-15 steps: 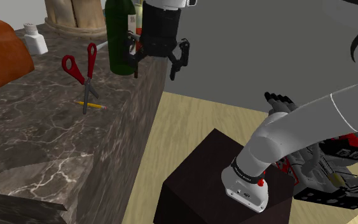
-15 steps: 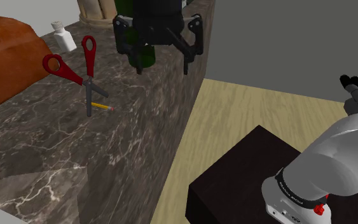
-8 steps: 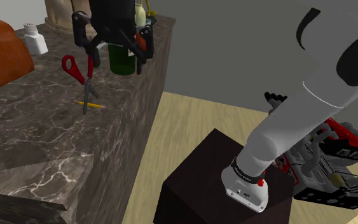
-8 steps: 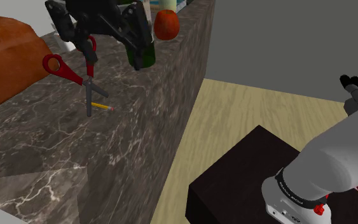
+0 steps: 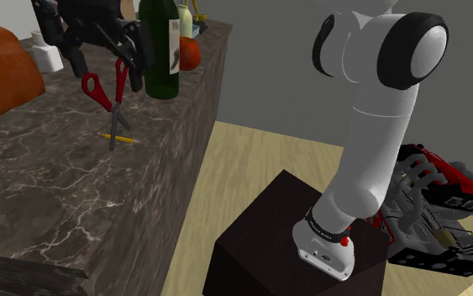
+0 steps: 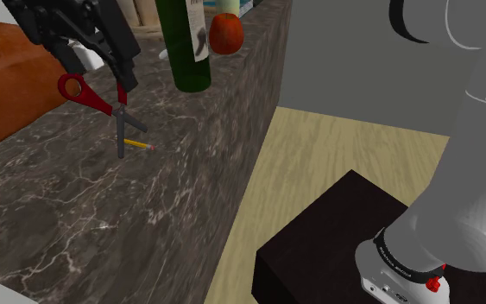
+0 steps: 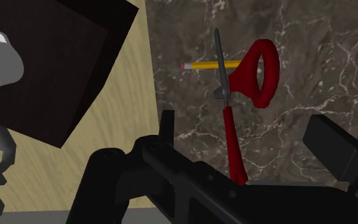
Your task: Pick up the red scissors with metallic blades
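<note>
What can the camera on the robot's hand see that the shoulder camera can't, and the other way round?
Hand camera: a look along the open gripper, with one red scissors handle lying between its fingers, not clasped.
Shoulder camera: the dark green bottle, a round red fruit and a small white bottle.
Both: the red scissors, the yellow pencil crossing under their blades, the marbled counter, the dark stand and the wooden floor.

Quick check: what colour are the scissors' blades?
Dark grey blades, with red handles; the wrist view shows them best.
</note>
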{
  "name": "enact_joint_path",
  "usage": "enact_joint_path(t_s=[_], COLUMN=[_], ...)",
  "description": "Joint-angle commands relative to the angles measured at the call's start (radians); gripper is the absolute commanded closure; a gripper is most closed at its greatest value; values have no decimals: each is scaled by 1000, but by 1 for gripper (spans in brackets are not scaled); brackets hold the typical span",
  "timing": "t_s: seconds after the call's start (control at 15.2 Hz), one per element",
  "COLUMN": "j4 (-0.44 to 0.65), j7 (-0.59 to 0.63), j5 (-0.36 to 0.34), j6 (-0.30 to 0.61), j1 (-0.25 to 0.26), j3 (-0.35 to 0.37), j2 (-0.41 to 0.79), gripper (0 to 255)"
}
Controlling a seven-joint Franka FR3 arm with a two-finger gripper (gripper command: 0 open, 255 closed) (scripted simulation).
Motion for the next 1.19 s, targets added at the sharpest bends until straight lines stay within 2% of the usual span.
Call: enact_joint_path(t_s=[0.0,0.2,0.33,0.4,0.99,1.12], j4=[-45,-120,-134,-134,-134,-86], j7=[2,-3,-4,-3,-4,-1], j5=[14,40,44,44,44,28], j6=[34,90,100,101,100,64], j1=[-22,-59,-65,-64,-65,-43], j3=[2,7,8,8,8,6], j2=[-15,-44,-49,-48,-49,-31], gripper=[0,0,0,255,255,255])
